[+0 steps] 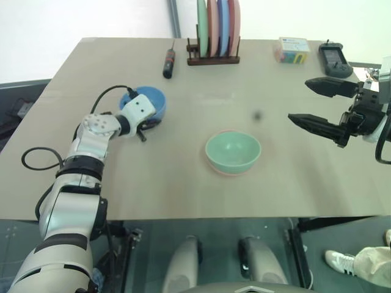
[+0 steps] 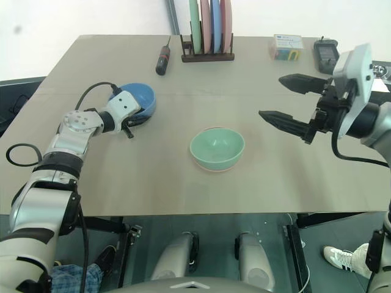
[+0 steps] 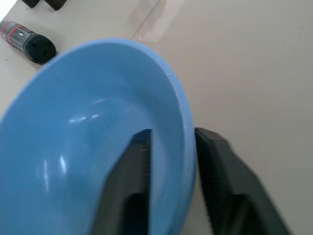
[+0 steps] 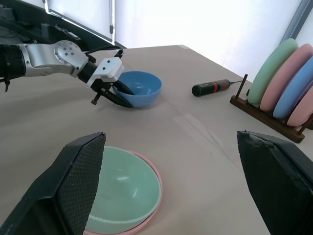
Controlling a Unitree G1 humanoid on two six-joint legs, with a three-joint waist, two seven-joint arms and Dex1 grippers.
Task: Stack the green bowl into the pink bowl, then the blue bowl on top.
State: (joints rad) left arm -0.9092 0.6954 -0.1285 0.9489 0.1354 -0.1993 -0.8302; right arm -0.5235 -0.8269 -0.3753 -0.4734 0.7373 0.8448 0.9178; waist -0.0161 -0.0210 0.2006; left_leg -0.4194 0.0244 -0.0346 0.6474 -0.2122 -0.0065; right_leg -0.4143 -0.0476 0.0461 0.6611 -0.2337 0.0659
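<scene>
nested bowls: small round mint-green plastic bowl (image 1: 233,151) sits inside the salmon-pink plastic bowl (image 4: 154,182), near the table's (image 1: 183,189) front middle.
left gripper (image 3: 171,147): closing on the rim of the light-blue plastic bowl (image 1: 151,99), one finger inside; bowl seemingly on the table.
right gripper (image 1: 317,104): jaws wide, empty, above the table's right side.
far edge: dark wooden rack of coloured plates (image 1: 217,27).

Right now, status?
Left gripper closing on blue bowl rim. Right gripper open, empty. Green bowl nested in pink bowl. Path clear.
</scene>
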